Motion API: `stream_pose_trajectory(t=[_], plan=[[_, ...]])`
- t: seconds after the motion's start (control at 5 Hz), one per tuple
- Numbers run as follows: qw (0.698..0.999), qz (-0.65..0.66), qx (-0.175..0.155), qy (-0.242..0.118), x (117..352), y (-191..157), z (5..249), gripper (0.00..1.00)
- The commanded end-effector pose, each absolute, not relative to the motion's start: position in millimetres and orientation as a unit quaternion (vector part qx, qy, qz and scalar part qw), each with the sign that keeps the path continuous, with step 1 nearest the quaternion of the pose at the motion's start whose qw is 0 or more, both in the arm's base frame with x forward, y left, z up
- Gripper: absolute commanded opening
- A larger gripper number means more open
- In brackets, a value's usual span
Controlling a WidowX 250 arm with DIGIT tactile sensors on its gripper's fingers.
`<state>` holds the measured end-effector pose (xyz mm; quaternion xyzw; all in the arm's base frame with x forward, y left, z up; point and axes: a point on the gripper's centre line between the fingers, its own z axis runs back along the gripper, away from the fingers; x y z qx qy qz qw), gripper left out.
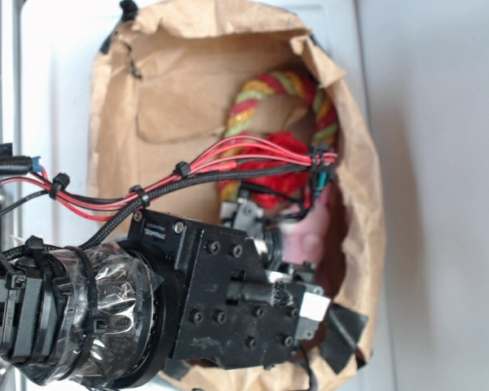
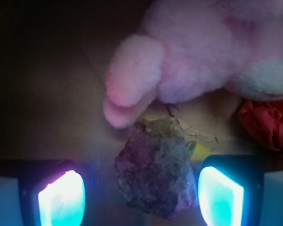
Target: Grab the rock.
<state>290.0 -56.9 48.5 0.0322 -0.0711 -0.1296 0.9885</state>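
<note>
We see our claw (image 2: 141,195) spread, the rock (image 2: 155,176) between its fingers, the bunny (image 2: 212,52) just beyond.

Wrist view, dim and tinted. The rock (image 2: 156,175) lay on brown paper (image 2: 52,103), between the two glowing pads (image 2: 61,197) of the gripper (image 2: 140,197). Jaws stood apart; the rock sat nearer the right pad, with a clear gap to the left one. Contact could not be judged. The pink plush bunny (image 2: 203,56) lay just above the rock, one limb reaching toward it. A red fabric rose (image 2: 266,123) sat at the right edge.
</note>
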Motion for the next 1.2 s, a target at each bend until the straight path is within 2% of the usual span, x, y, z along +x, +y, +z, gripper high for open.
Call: stream_pose_trajectory(t=[0.0, 0.6, 1.0], plan=[[0.982, -0.159, 0.038, -0.092, 291.3, -75.6, 49.9, 1.0], [0.986, -0.139, 0.052, -0.083, 310.1, -85.9, 40.0, 1.0], [0.988, -0.123, 0.054, -0.083, 311.8, -81.8, 39.0, 0.0]])
